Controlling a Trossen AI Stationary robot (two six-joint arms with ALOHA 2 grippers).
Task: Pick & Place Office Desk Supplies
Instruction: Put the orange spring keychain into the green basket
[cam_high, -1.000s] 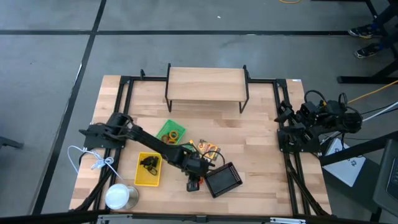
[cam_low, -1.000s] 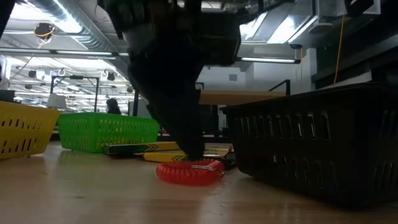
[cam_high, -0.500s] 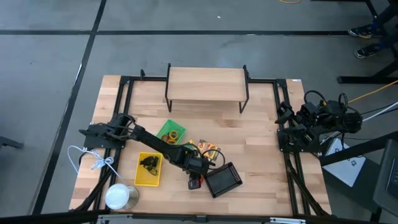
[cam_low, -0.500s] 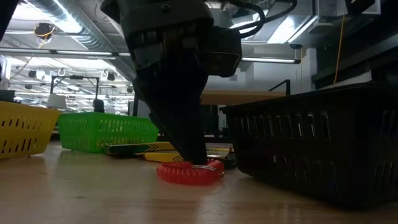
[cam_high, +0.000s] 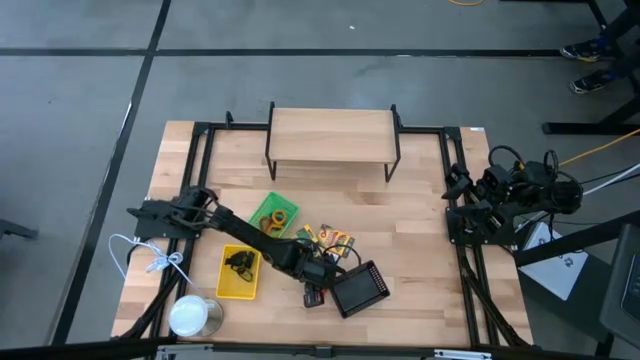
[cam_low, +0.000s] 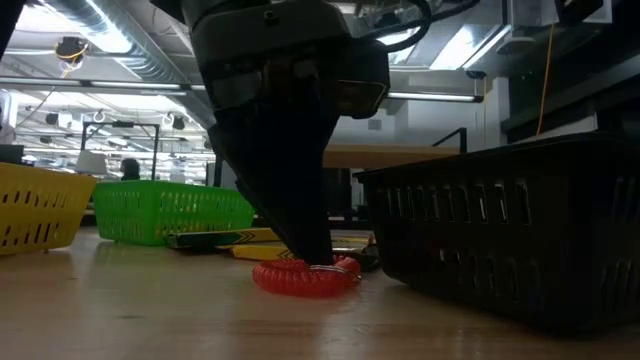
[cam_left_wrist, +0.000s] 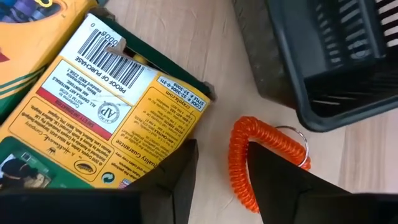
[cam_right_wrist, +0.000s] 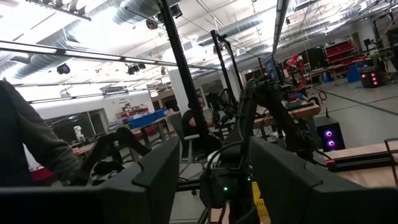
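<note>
Left wrist view, orange loop (cam_left_wrist: 239, 163) flat between left claw (cam_left_wrist: 219, 171) fingers.

The left arm reaches right across the bench, its claw (cam_left_wrist: 217, 180) pointing down with fingers parted. The right arm stays folded at the right edge, its claw (cam_right_wrist: 211, 180) open.

pale wood table (cam_high: 420, 210), glossy orange plastic coil (cam_left_wrist: 239, 162), printed card box (cam_left_wrist: 112, 118).
</note>
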